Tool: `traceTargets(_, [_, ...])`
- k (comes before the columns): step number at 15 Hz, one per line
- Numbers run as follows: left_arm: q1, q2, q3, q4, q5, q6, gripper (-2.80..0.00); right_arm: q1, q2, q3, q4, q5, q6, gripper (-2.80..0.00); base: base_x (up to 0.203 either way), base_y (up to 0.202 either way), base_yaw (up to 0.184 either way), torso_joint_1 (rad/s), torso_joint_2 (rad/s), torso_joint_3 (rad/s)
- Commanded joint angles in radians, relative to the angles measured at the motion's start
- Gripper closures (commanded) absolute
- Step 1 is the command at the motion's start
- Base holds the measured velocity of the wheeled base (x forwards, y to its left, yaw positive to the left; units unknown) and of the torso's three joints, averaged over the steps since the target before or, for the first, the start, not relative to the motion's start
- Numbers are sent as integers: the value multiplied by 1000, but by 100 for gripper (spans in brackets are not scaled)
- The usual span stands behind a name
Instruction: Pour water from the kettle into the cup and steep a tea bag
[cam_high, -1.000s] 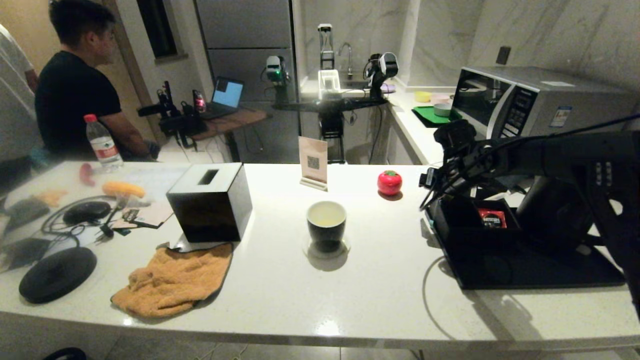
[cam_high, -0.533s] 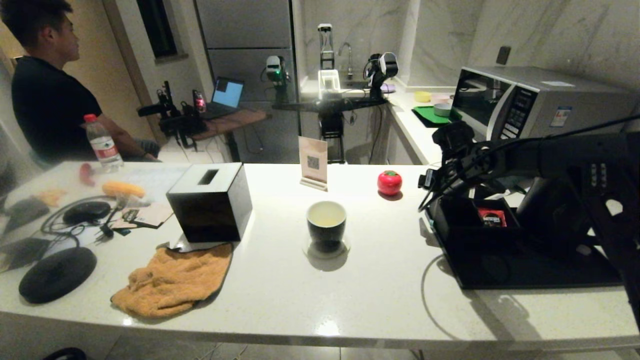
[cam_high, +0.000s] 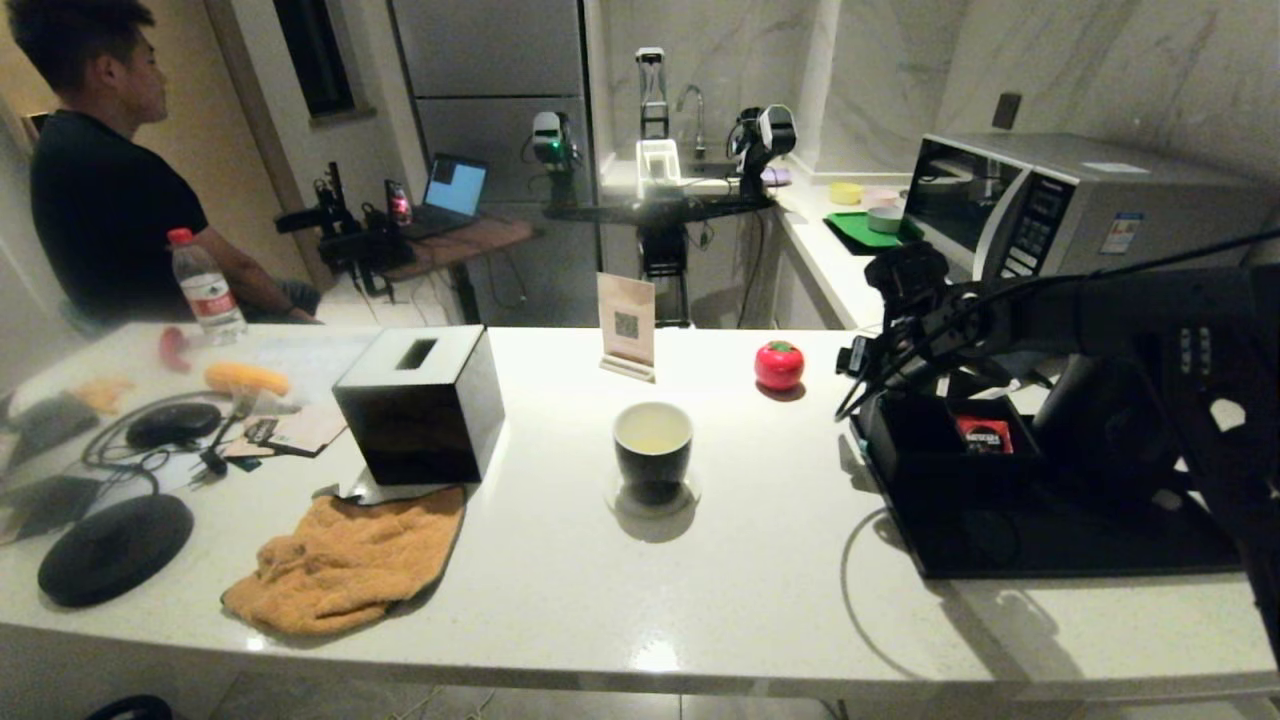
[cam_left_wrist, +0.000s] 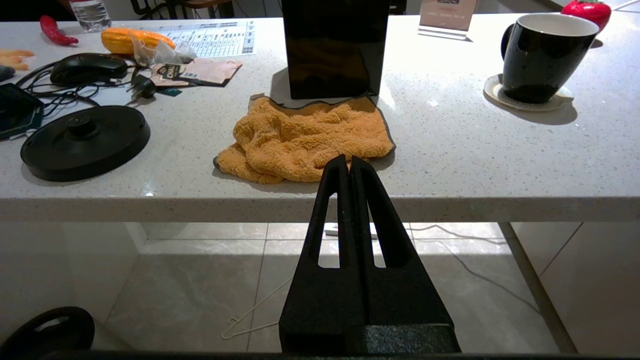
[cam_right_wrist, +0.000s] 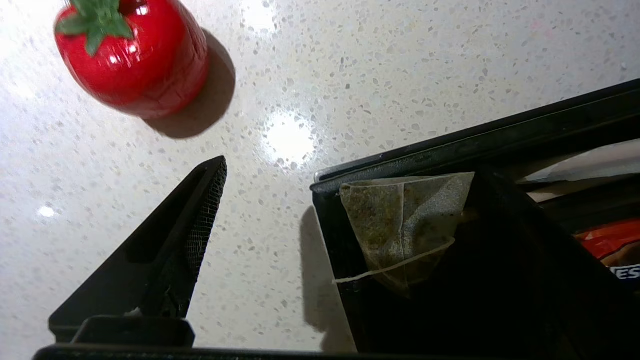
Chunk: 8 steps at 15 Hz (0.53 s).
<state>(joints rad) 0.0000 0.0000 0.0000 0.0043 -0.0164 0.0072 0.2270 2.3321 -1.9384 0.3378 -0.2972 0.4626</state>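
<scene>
The white speckled table (cam_high: 700, 600) carries everything, and the right gripper (cam_right_wrist: 320, 220) hangs low over its right part, jaws spread wide and holding nothing, one finger (cam_right_wrist: 165, 260) outside the black tray (cam_high: 1000, 530) and the other apparently over its inside, though that one is lost against the dark. The tray lies directly under and behind this gripper, its raised compartment (cam_high: 930, 440) right below the fingertips. A bulky dark shape deeper on the tray, behind the right arm, may be the kettle (cam_high: 1100, 430), but the arm covers too much to be sure. Well off to the gripper's left stands the black square box (cam_high: 420, 405), with the orange cloth (cam_high: 345, 560) lying in front of it and a round black base (cam_high: 115, 548) further left still. The cup (cam_high: 652, 447), black outside and pale inside, sits on a small coaster (cam_high: 690, 495) between the box and the gripper, apart from both. The red tomato-shaped object (cam_right_wrist: 132, 60) rests on the table just beyond the gripper's outer finger, not touching it. The tea bag (cam_right_wrist: 400, 225) leans in the compartment's corner just inside the tray wall, between the spread fingers, its string across it, untouched. A red sachet (cam_high: 985, 435) lies in the next compartment. The left gripper (cam_left_wrist: 349, 165) is parked below the table edge in front of the cloth, fingers pressed together.
</scene>
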Motion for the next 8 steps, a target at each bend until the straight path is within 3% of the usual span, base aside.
traceTargets(1, [0,0,0,0,0,0,0,2,-1,-5,3,-2,24,-280,0,0,0,0,0,0])
traceTargets(8, [0,0,0,0,0,0,0,0,-4,-7,1,0,25,-280,0,0,0,0,0,0])
